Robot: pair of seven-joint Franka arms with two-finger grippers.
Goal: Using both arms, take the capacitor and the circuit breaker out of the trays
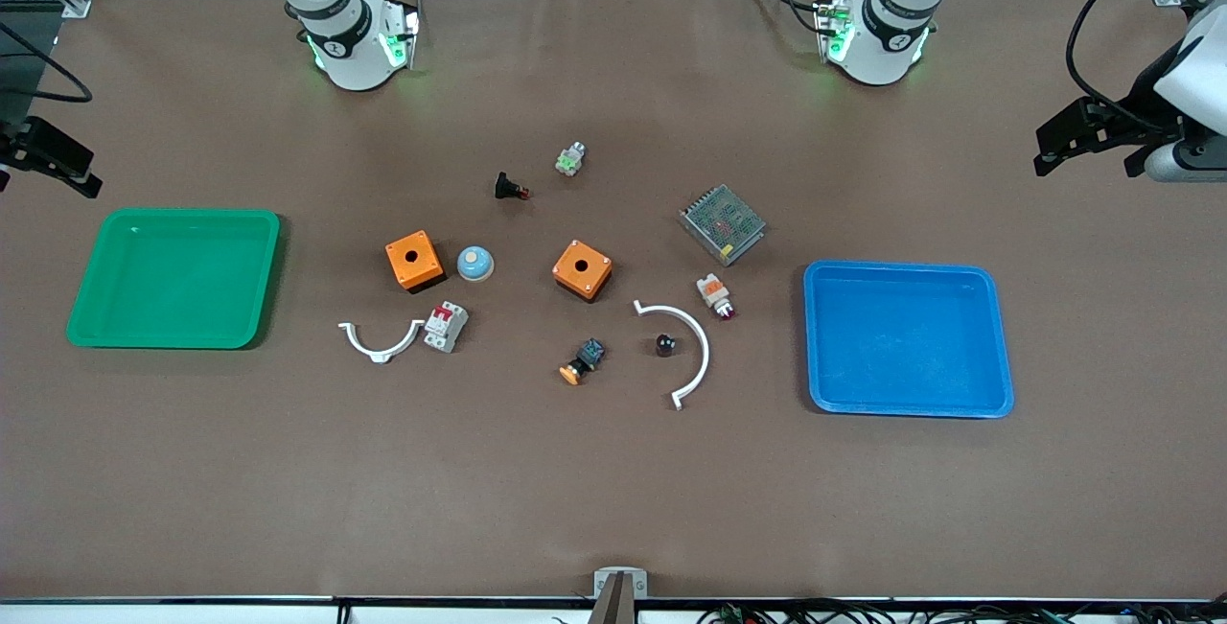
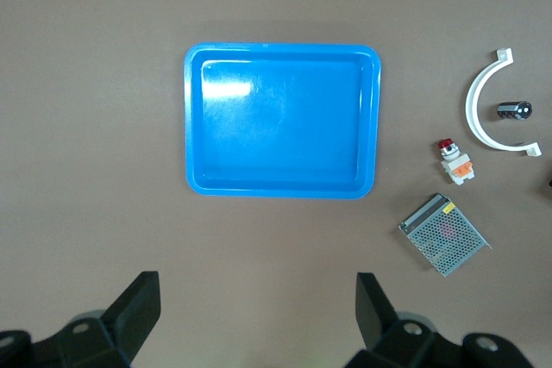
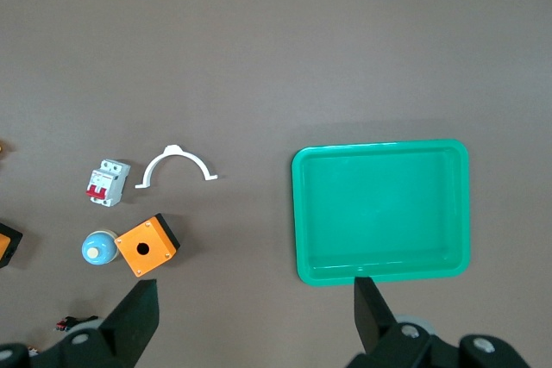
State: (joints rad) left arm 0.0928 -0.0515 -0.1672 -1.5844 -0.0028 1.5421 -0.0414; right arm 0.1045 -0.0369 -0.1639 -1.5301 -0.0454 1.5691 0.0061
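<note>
We see the green tray (image 1: 173, 279) at the right arm's end of the table and the blue tray (image 1: 909, 338) at the left arm's end. The left gripper (image 2: 254, 316) hangs released over the blue tray's end, the right gripper (image 3: 254, 316) released by the green tray. The circuit breaker (image 1: 446, 326) and capacitor (image 1: 664, 345) lie on the table between the trays

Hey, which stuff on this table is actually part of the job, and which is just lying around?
Job:
capacitor, on the table
breaker, on the table
green tray
blue tray

Lying about:
two orange boxes
two white clips
power supply
lamp
orange-capped button
blue dome
black cone
</note>
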